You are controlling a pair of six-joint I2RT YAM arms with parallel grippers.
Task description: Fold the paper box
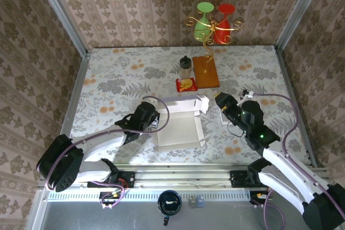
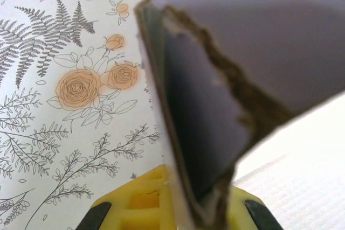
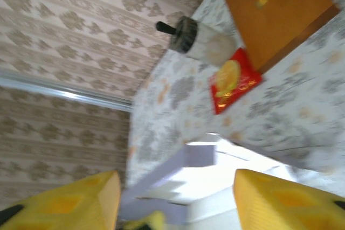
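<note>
The white paper box (image 1: pixel 178 120) lies partly folded in the middle of the table, its far wall and right flap raised. My left gripper (image 1: pixel 154 117) is at the box's left side. In the left wrist view its yellow fingers (image 2: pixel 137 203) are shut on the box's upright left wall (image 2: pixel 199 127), which runs between them. My right gripper (image 1: pixel 220 100) hovers just right of the box's far right corner. In the right wrist view its yellow fingers (image 3: pixel 285 197) stand wide apart, open with nothing between them, and the box (image 3: pixel 202 172) lies ahead, blurred.
Behind the box are a red packet (image 1: pixel 186 84), a lidded cup (image 1: pixel 185 67) and a brown wooden board (image 1: pixel 206 71). A gold stand with green and red glasses (image 1: pixel 214 22) rises at the back wall. Patterned walls enclose the table on three sides.
</note>
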